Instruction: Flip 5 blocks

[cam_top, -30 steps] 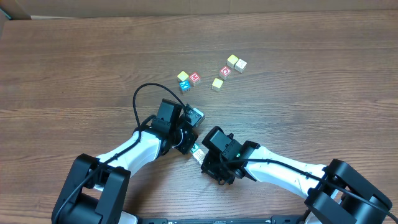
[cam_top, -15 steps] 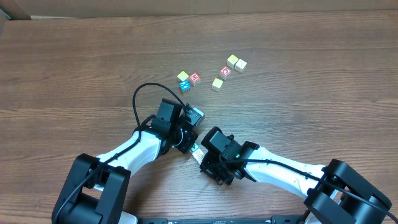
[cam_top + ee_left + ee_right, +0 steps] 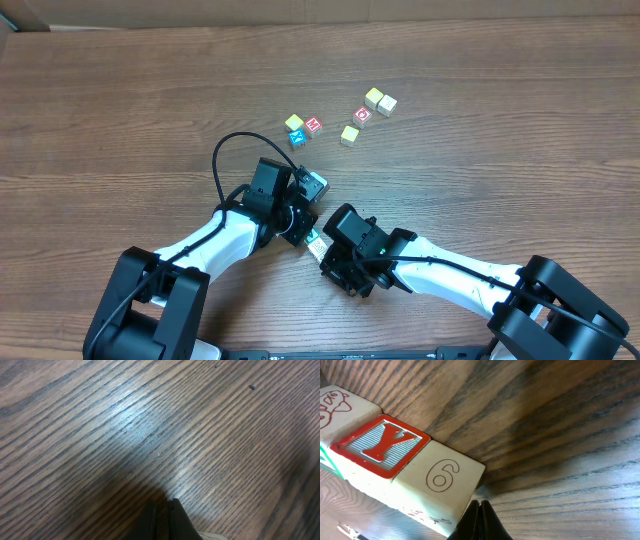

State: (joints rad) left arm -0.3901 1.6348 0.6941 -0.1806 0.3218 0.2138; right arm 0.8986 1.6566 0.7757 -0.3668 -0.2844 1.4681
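Note:
A short row of blocks (image 3: 316, 242) lies between my two grippers at the near middle of the table. In the right wrist view the row shows a pale block with a red drawing (image 3: 335, 402), a red "Y" block (image 3: 382, 445) and a pale "6" block (image 3: 442, 477). My right gripper (image 3: 480, 506) is shut with nothing in it, its tips against the near lower edge of the "6" block. My left gripper (image 3: 162, 506) is shut and empty over bare wood, and a pale block corner (image 3: 212, 536) shows just to its right. Several more blocks (image 3: 313, 125) lie farther back.
The far blocks form two loose clusters, one around a blue block (image 3: 297, 138) and one around a red block (image 3: 363, 114). The left arm's black cable (image 3: 222, 160) loops over the wooden table (image 3: 120, 100). Both arms crowd the near middle.
My right gripper has stayed put at the row of blocks. The left arm and the far blocks have not moved.

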